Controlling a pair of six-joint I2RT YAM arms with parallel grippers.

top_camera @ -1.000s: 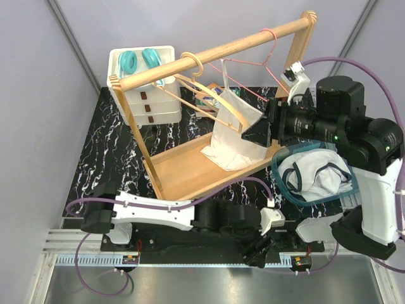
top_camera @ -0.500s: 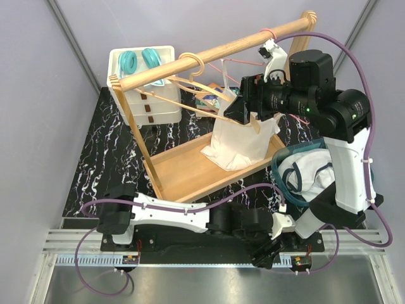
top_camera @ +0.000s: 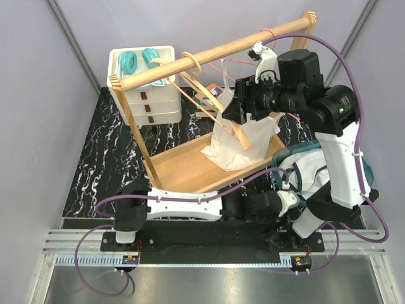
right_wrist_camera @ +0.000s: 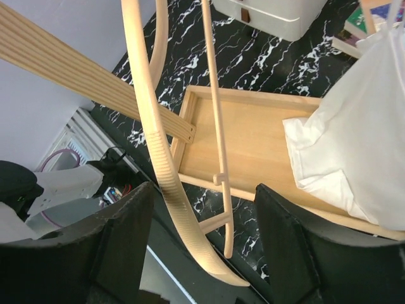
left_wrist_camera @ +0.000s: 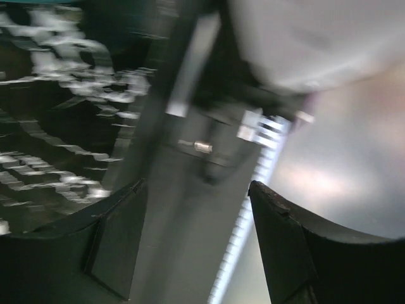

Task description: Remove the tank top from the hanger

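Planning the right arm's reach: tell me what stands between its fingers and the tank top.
An empty wooden hanger does. Its curved arm and thin crossbar hang across the open gap of the right gripper, and the white tank top hangs beyond it, off to one side. Nothing else visible is in the way.

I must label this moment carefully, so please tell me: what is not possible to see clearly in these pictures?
Left wrist view: motion blur smears everything beyond the left pincer, even the black marbled table.
Top view: the right pincer hides much of where the white tank top hangs on the pink wire hanger.
Top view: the right arm covers part of the teal plastic basket.
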